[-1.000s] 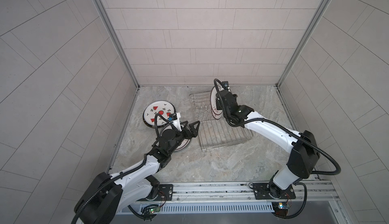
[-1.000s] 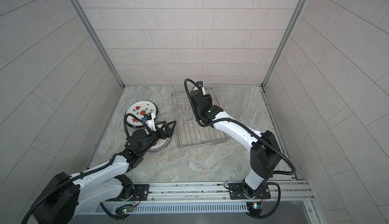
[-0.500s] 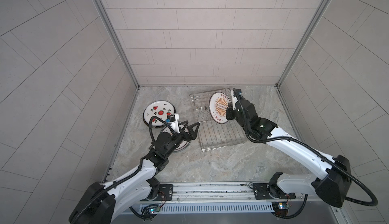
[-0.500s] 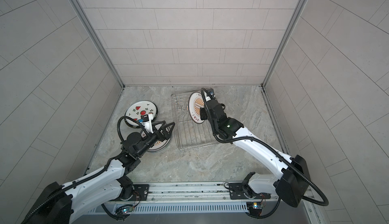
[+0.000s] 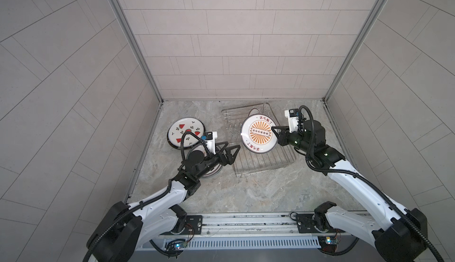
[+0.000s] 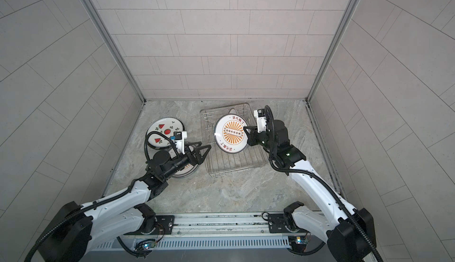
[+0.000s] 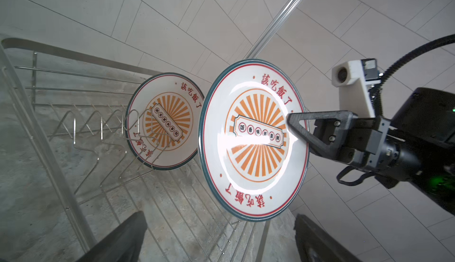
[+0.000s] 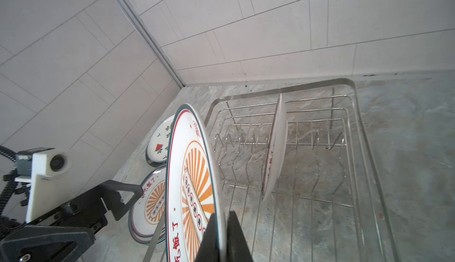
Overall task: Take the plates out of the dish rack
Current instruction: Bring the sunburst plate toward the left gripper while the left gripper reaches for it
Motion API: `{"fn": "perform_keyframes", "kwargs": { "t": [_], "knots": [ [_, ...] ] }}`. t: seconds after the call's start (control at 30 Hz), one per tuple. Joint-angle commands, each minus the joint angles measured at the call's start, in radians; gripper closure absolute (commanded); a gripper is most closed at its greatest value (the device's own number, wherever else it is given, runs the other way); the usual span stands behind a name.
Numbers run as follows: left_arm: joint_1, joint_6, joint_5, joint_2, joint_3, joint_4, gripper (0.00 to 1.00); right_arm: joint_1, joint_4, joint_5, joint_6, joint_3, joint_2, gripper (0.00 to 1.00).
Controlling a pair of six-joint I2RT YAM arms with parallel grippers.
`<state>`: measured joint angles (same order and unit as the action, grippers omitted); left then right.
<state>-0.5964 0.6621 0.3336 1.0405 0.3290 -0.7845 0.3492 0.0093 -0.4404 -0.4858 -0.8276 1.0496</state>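
In both top views my right gripper [image 5: 274, 132] [image 6: 246, 131] is shut on the right rim of an orange sunburst plate [image 5: 257, 134] [image 6: 229, 134]. That plate hangs upright above the dish rack [image 5: 266, 166] [image 6: 234, 166]. The right wrist view shows both jaws clamping the plate [image 8: 194, 174] at its edge. A second sunburst plate [image 7: 165, 120] [image 8: 275, 150] still stands among the rack's prongs. My left gripper [image 5: 229, 150] [image 6: 203, 151] is open and empty at the rack's left edge, its jaws facing the held plate [image 7: 253, 140].
A watermelon plate [image 5: 186, 131] [image 6: 165, 131] lies flat left of the rack. A stack of sunburst plates [image 8: 150, 206] [image 5: 211, 172] sits on the floor under my left arm. Tiled walls close in the back and both sides.
My right gripper has kept hold of the sunburst plate above the rack, its face now turned toward the left arm. The left arm moved slightly toward the rack, still open.
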Motion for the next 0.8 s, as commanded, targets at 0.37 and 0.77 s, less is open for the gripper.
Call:
{"fn": "perform_keyframes", "kwargs": {
  "t": [0.37, 0.77],
  "knots": [
    [-0.006, 0.008, 0.08, -0.094, -0.03, -0.15, 0.0, -0.065, 0.312, -0.299, -0.114, 0.071, -0.014, 0.96],
    [-0.006, -0.003, 0.084, -0.085, -0.041, -0.153, 0.0, -0.041, 0.37, -0.321, -0.062, 0.113, -0.026, 0.96]
  ]
}}
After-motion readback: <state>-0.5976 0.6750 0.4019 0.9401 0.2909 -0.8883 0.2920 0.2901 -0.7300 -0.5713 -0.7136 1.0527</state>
